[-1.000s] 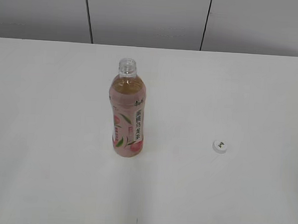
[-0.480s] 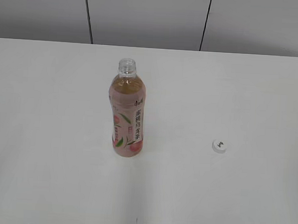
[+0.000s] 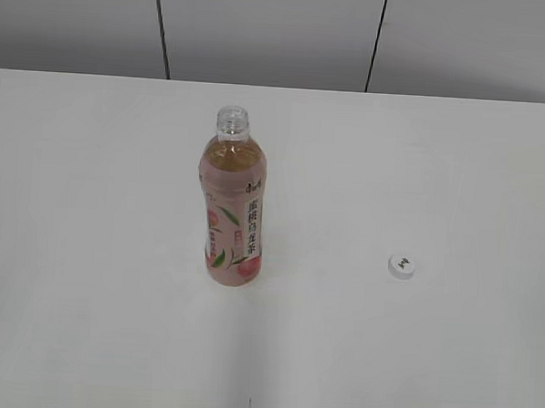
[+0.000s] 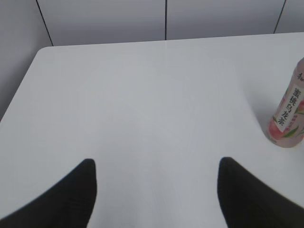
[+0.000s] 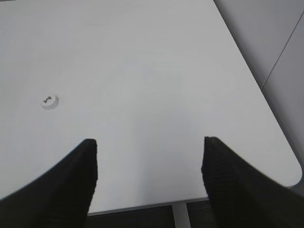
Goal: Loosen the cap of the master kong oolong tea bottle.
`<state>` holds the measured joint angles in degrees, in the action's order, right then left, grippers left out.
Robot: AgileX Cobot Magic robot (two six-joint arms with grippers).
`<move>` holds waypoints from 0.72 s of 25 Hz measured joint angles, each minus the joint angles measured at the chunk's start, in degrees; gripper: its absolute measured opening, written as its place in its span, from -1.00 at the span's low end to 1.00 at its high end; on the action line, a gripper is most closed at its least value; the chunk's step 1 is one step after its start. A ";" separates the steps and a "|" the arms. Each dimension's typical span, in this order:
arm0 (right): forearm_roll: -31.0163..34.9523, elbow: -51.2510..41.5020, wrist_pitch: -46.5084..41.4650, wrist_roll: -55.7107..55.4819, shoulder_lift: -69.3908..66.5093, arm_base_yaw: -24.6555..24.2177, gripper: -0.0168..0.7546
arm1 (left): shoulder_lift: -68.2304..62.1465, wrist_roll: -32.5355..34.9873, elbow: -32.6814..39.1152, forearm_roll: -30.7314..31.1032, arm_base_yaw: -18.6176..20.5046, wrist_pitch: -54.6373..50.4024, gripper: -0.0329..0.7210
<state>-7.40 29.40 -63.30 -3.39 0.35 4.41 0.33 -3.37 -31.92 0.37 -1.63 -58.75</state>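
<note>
Left gripper [image 4: 154, 190]: your left claw hangs spread wide over bare white table [image 4: 142, 109], holding nothing; the bottle sits at its 2 o'clock.

Bottle: the tall clear plastic master kong oolong tea bottle [image 3: 232, 206], amber tea behind a pink peach label, stands upright mid-table, neck open and threads bare.

Cap: the small round white plastic screw cap [image 3: 401, 265] lies flat on the table, well apart from the bottle at its 4 o'clock.

Right gripper [image 5: 149, 173]: also spread wide and empty, the cap at its 10 o'clock.

Status: you can judge the loosening done; both arms likely parked clear.
</note>
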 joint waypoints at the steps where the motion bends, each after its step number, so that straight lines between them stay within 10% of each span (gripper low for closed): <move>1: 0.00 0.00 0.00 0.00 0.00 0.00 0.39 | 0.00 0.00 0.00 0.32 0.00 0.00 0.36; 18: 0.00 0.00 0.00 0.00 0.00 0.00 0.39 | 0.00 0.04 0.00 -0.06 0.00 0.00 0.27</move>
<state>-7.40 29.40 -63.30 -3.39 0.35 4.41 0.33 -3.32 -31.92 0.31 -1.63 -58.75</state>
